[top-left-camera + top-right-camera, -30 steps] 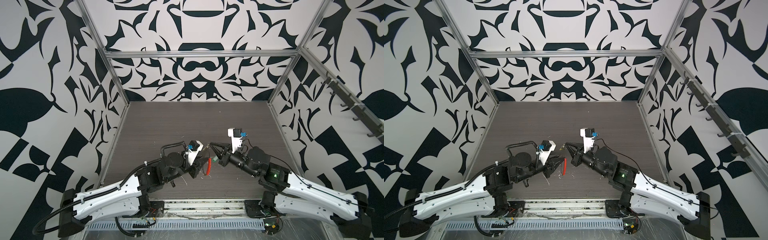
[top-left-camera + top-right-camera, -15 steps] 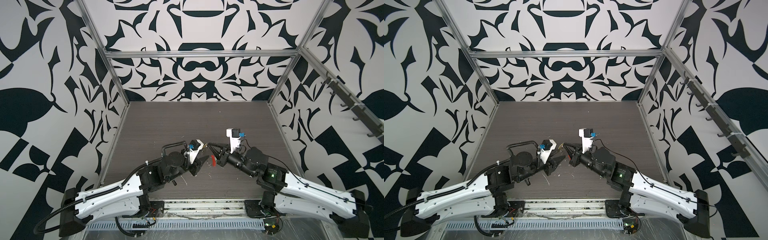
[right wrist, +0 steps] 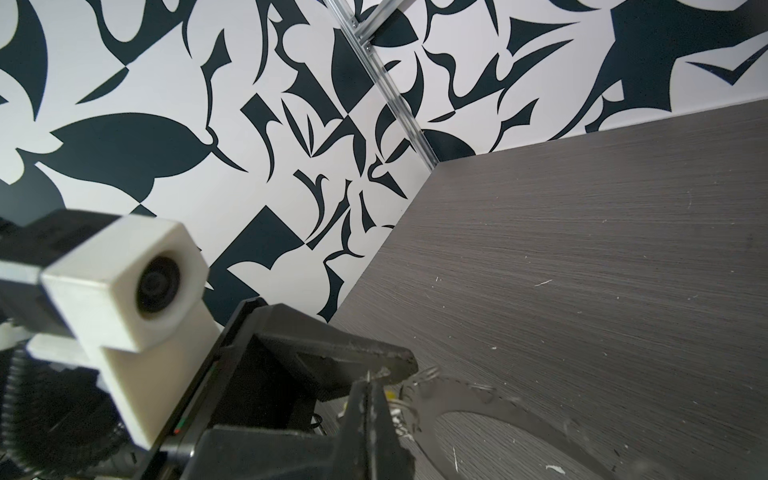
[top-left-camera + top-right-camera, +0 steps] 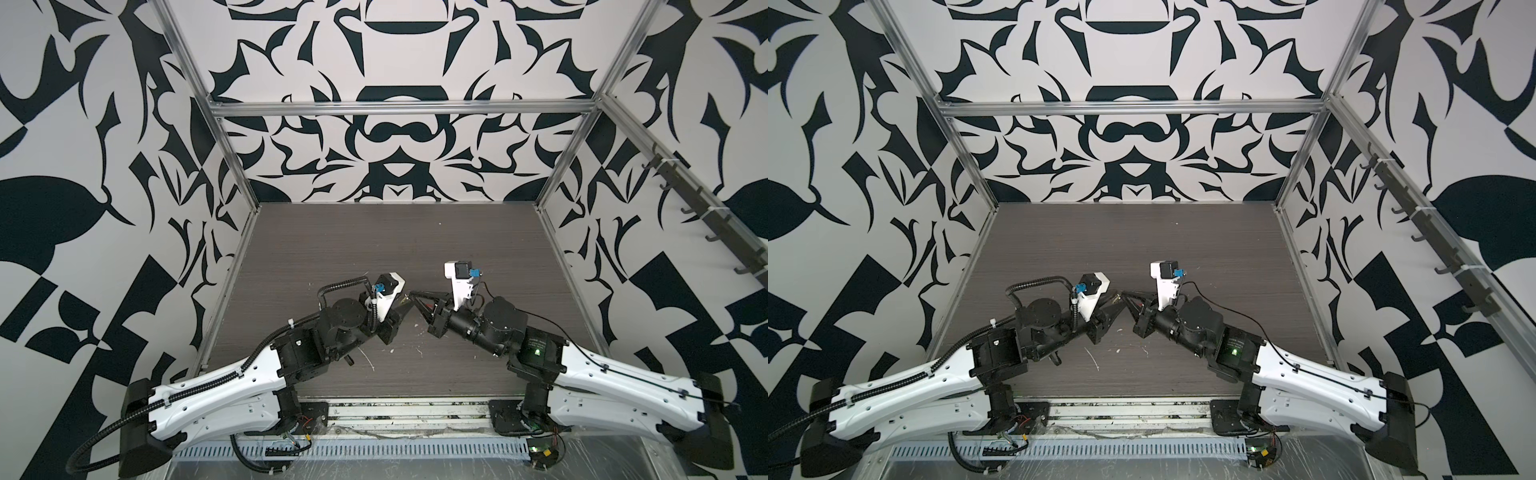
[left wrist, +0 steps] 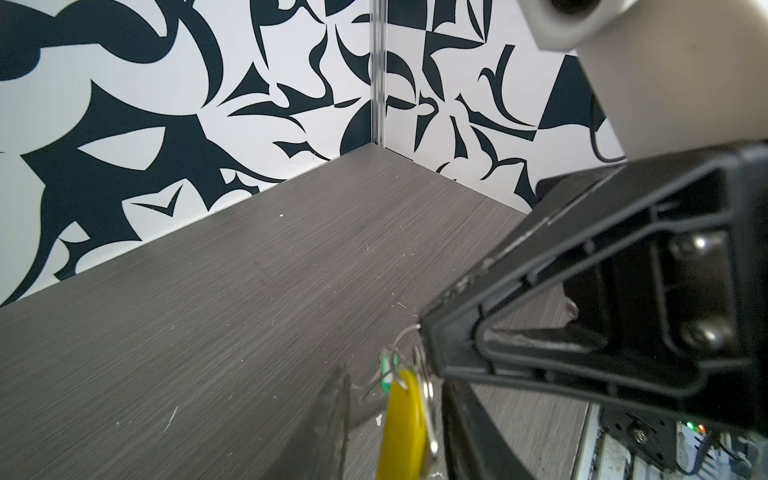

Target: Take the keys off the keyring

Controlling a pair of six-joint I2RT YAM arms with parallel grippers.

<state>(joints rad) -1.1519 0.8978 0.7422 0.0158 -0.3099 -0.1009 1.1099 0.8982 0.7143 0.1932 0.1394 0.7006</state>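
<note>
Both grippers meet tip to tip above the middle of the dark table [image 4: 374, 241]. In the left wrist view a yellow tag [image 5: 402, 424] hangs with a silvery key [image 5: 430, 399] against it, and a green tag [image 5: 387, 370] sits just behind. My left gripper [image 5: 395, 374] [image 4: 405, 302] stands open around the yellow tag, with a gap on one side. My right gripper [image 3: 368, 380] [image 4: 412, 294] is shut on a thin wire of the keyring [image 5: 405, 334]. A blurred dark arc of the keyring [image 3: 478, 390] curves off beside the right jaws. In both top views the keys are hidden by the fingers.
White paint flecks [image 4: 368, 358] lie on the table near the front. Patterned walls with metal posts close in three sides. A rail of hooks [image 4: 706, 216] runs along the right wall. The left wrist camera housing [image 3: 124, 282] sits close beside my right gripper.
My left gripper has moved up and away to meet the right gripper's tip. The red stretch of the keyring that showed between the grippers now shows only as a bit of red between my right gripper's fingers.
</note>
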